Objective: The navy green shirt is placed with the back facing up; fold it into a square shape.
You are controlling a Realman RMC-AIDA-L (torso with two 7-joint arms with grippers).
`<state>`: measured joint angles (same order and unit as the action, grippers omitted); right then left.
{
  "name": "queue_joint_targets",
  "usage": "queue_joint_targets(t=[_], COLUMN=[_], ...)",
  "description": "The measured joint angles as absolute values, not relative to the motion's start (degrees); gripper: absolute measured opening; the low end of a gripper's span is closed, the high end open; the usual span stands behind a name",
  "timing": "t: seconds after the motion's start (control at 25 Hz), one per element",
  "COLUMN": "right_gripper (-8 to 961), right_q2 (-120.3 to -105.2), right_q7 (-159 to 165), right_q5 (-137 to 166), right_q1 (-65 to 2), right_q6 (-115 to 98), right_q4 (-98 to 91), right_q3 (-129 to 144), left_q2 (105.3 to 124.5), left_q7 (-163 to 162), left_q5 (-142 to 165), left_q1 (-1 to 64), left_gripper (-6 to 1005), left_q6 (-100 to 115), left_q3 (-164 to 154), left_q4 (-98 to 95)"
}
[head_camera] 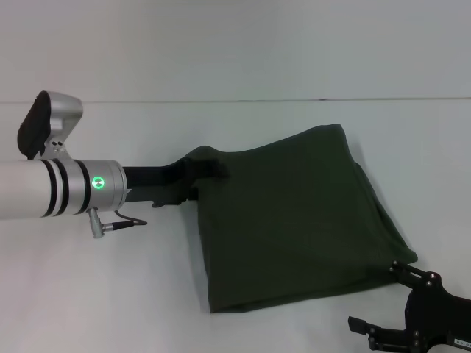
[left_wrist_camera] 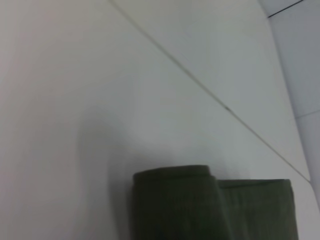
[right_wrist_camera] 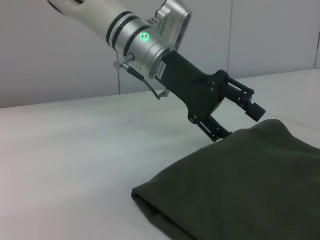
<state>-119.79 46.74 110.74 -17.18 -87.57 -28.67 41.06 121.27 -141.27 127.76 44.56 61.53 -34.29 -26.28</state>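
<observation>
The navy green shirt (head_camera: pixel 294 220) lies folded into a rough four-sided block on the white table (head_camera: pixel 110 294). Its folded edge shows in the left wrist view (left_wrist_camera: pixel 172 200) and its near corner in the right wrist view (right_wrist_camera: pixel 240 180). My left gripper (head_camera: pixel 207 175) reaches in from the left to the shirt's far left corner. Seen from the right wrist, the left gripper (right_wrist_camera: pixel 241 122) stands open, its lower fingertip (right_wrist_camera: pixel 223 133) touching the cloth's edge. My right gripper (head_camera: pixel 373 293) is open at the near right, just off the shirt's near right corner.
The white table runs back to a pale wall (head_camera: pixel 235 44), with a seam line (head_camera: pixel 235 101) crossing the tabletop short of it. Bare tabletop lies left of and in front of the shirt.
</observation>
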Motion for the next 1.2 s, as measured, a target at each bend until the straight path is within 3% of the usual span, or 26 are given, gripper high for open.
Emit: queue_joint_targets(t=[0.2, 0.48, 0.92, 1.12, 1.2], right_gripper=[915, 915, 914, 914, 914], right_q2=[-119.79, -119.79, -119.81, -119.93, -119.97], right_q7=[46.89, 47.3, 47.46, 47.46, 47.52], right_q5=[110.61, 110.6, 110.42, 110.39, 110.34], right_q1=[-17.19, -17.47, -18.02, -18.21, -18.25], right_q6=[-87.56, -87.62, -87.43, -87.36, -87.32], right_q4=[-28.65, -28.75, -28.68, -28.65, -28.65], right_q3=[40.93, 40.93, 40.96, 40.96, 40.96], left_q2=[122.24, 122.11, 121.95, 121.87, 121.78], left_q7=[-138.83, -138.36, -137.0, -135.14, -134.43], left_q5=[126.68, 126.72, 126.76, 126.4, 126.36], left_q1=[44.08, 44.24, 44.27, 43.74, 43.47], left_gripper=[763, 530, 299, 65, 24], left_q6=[59.95, 59.67, 58.9, 58.62, 58.47], left_q3=[-36.11, -36.13, -36.12, -35.72, -35.55], left_q4=[-27.43, -27.25, -27.28, -27.16, -27.21])
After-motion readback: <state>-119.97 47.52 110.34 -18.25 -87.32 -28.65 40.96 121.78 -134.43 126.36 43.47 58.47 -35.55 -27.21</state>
